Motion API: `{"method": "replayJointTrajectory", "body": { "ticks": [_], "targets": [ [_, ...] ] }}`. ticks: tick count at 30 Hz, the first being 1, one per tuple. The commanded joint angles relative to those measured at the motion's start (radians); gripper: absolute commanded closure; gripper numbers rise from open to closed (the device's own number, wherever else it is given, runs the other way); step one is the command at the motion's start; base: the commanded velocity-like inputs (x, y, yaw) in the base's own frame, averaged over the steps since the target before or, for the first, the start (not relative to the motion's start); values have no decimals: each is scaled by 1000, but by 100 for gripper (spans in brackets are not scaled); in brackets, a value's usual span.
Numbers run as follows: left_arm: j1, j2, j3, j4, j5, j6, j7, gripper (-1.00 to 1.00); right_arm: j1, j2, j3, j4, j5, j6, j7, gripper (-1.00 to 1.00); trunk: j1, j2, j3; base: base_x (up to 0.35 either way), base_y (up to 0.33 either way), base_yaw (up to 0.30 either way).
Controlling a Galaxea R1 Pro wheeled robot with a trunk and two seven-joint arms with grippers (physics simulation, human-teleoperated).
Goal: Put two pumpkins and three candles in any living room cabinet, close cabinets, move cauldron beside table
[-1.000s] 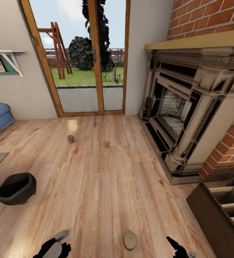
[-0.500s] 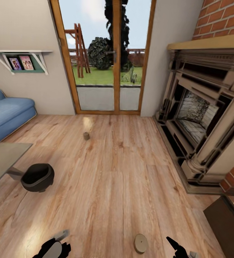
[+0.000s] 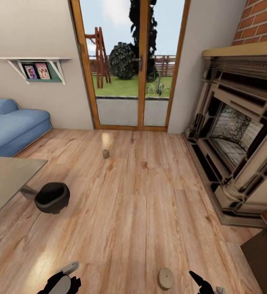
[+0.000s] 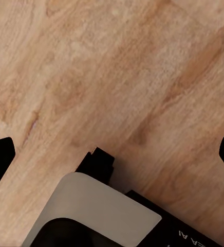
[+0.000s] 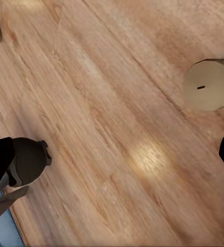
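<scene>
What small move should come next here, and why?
Probably lower the right gripper toward the near candle: it stands loose on the floor just beside that gripper, which holds nothing. A second candle waits farther off.

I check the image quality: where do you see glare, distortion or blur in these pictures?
Head view: pale glare patch on the floor near the far candle; fireplace and doors lean with wide-angle stretch. Right wrist view: soft bright spot on the planks, near candle slightly blurred. Left wrist view: even light.
</scene>
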Motion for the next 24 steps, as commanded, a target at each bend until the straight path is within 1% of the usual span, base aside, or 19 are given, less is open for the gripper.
{"method": "replayJointTrajectory", "body": {
  "ticks": [1, 3, 4, 8, 9, 10, 11, 13, 16, 20, 24],
  "targets": [
    [-1, 1, -3, -1, 3, 3, 7, -100, -1, 0, -3, 0, -6, 9, 1, -100, 0, 0, -1, 96, -211, 1],
    [-1, 1, -4, -1, 3, 3, 7, -100, -1, 1, -3, 0, -5, -5, -19, -100, 0, 0, -1, 133, -126, 0],
    [-1, 1, -4, -2, 3, 3, 7, -100, -1, 1, -3, 0, -5, -14, -42, -100, 0, 0, -1, 78, -63, 0],
    [-1, 1, -5, -2, 3, -15, 7, -100, -1, 2, -5, -5, -5, -30, -190, -100, 0, 0, -1, 29, -23, 0],
    [-1, 1, -6, -2, 3, -24, 6, -100, -1, 2, -4, -8, -4, -32, -239, -100, 0, 0, -1, 7, -5, 0],
    [-1, 1, -6, -2, 3, -28, 6, -100, -1, 2, 6, -10, 1, -33, -283, -100, 0, 0, -1, 3, -3, 0],
    [-1, 1, -6, -2, 3, -30, 6, -100, -1, 2, 24, -11, 11, -33, -309, -100, 0, 0, -1, 9, 6, 0],
    [-1, 1, -7, -2, 3, -32, 5, -100, -1, 2, 77, -20, 38, -34, -350, -100, 0, 0, -1, 87, 102, 0],
    [-1, 1, -8, -2, 3, -34, 6, -100, -1, 2, 109, -35, 50, -38, -365, -100, 0, 0, -1, 168, 187, 0],
    [-1, 1, -9, -2, 3, -34, 6, -100, -1, 2, 123, -45, 54, -88, -368, -100, 0, 0, -1, 107, 111, 0],
    [-1, 1, -10, -2, 3, -34, 6, -100, -1, 2, 133, -47, 58, -107, -369, -100, 0, 0, -1, 124, 132, 0]
  ]
}}
